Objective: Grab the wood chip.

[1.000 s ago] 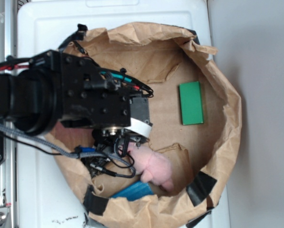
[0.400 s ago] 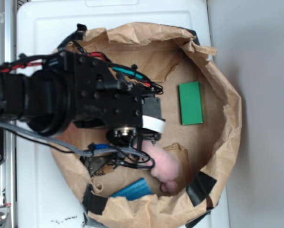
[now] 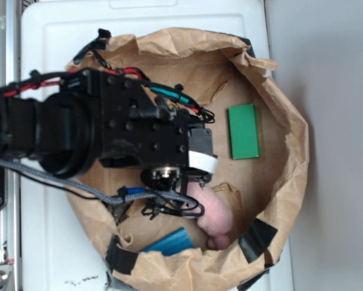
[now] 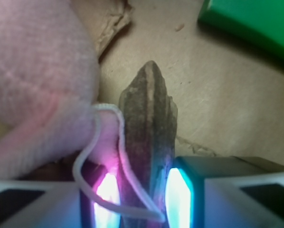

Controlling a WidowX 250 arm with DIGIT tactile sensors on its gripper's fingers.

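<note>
Gripper closed on the wood chip.

One wood chip is clamped between the two fingers, its pointed tip projecting forward above the brown paper liner. One pink plush bunny is pressed against its left; a white thread loops across it. One green block lies beyond. No writing is legible. Since the earlier frames, the arm has been advanced toward the green block.

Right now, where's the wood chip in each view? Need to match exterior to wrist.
Exterior: not visible; the arm and claw cover that spot, just left of the pink plush bunny.
Wrist: wood chip stands at centre, running up from between the claw fingers, bunny against its left side, a white string looped across it.
Shared landmark: the green block, top right in the wrist view.
</note>
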